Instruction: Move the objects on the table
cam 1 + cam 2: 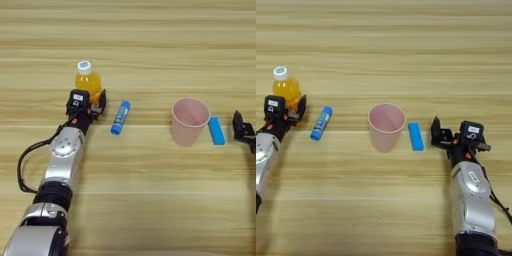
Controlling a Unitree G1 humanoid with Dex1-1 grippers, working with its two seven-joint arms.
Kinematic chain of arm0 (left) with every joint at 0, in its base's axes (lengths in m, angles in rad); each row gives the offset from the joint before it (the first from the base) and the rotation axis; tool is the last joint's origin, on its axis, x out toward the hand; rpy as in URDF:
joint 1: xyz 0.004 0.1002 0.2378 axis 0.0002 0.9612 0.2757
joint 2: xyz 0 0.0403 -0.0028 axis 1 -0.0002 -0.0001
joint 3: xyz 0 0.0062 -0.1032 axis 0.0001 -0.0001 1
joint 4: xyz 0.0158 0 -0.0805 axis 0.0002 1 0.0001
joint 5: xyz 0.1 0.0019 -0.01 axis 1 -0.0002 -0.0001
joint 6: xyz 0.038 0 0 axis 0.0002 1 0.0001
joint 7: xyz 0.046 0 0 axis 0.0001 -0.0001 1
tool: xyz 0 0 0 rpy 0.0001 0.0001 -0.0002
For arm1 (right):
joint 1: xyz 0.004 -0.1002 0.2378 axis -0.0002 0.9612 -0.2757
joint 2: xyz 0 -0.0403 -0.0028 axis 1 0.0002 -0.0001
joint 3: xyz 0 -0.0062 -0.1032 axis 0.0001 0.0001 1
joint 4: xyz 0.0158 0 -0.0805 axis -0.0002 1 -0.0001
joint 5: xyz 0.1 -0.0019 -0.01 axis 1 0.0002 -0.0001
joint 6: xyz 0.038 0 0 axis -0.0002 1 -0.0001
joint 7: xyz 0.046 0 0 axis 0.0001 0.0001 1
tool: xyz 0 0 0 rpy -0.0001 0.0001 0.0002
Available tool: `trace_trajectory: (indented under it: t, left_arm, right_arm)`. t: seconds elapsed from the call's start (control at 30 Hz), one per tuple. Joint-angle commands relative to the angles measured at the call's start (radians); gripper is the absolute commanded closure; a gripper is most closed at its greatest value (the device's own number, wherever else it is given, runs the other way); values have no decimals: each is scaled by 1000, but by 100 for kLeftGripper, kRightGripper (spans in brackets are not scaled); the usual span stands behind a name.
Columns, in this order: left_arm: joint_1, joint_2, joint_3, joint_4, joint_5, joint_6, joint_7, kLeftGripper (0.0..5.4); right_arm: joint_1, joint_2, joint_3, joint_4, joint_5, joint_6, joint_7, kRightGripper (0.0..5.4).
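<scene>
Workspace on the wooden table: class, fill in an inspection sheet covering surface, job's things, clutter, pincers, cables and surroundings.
Surface: light wooden table, horizontal grain.
Job's things: juice bottle upright at left; blue glue stick lying to its right; light-blue block flat, right of the cup.
Clutter: pink cup upright, mouth open, near centre.
Pincers: left pincer open, fingers at the bottle's base, grip not confirmed; right pincer just right of the block, apart from it, fingers unclear.
Cables: black cable looping beside the left arm.
Surroundings: nothing seen beyond the table.
</scene>
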Motion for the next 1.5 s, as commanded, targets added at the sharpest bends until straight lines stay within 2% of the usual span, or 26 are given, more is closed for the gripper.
trace_trajectory:
  t: [0.03,0.13,0.27,0.43,0.57,0.7,1.13,1.23,1.5]
  left_arm:
    - [38,-15,-7,-193,-50,38,-33,200]
    - [90,-32,-29,-370,-85,105,-53,200]
    - [161,-49,-101,-591,-131,202,-96,200]
    - [218,-53,-209,-670,-151,290,-181,201]
    - [247,-48,-267,-682,-138,315,-228,201]
    - [259,-45,-291,-671,-127,317,-250,201]
    - [242,-48,-293,-555,-63,264,-243,201]
    - [233,-47,-287,-507,-43,239,-238,201]
    - [191,-58,-263,-293,-9,153,-227,201]
  right_arm:
    - [-2,0,2,4,-6,3,0,0]
    - [-2,0,4,4,-7,3,-1,0]
    - [-3,-1,5,7,-9,4,0,0]
    - [-5,1,7,10,-11,2,-1,0]
    - [-4,3,7,8,-12,1,-3,0]
    - [-3,5,8,5,-13,2,-4,0]
    - [-3,5,8,4,-13,2,-4,0]
    - [-3,7,8,2,-14,2,-4,0]
    - [-2,12,11,-2,-16,2,-7,0]
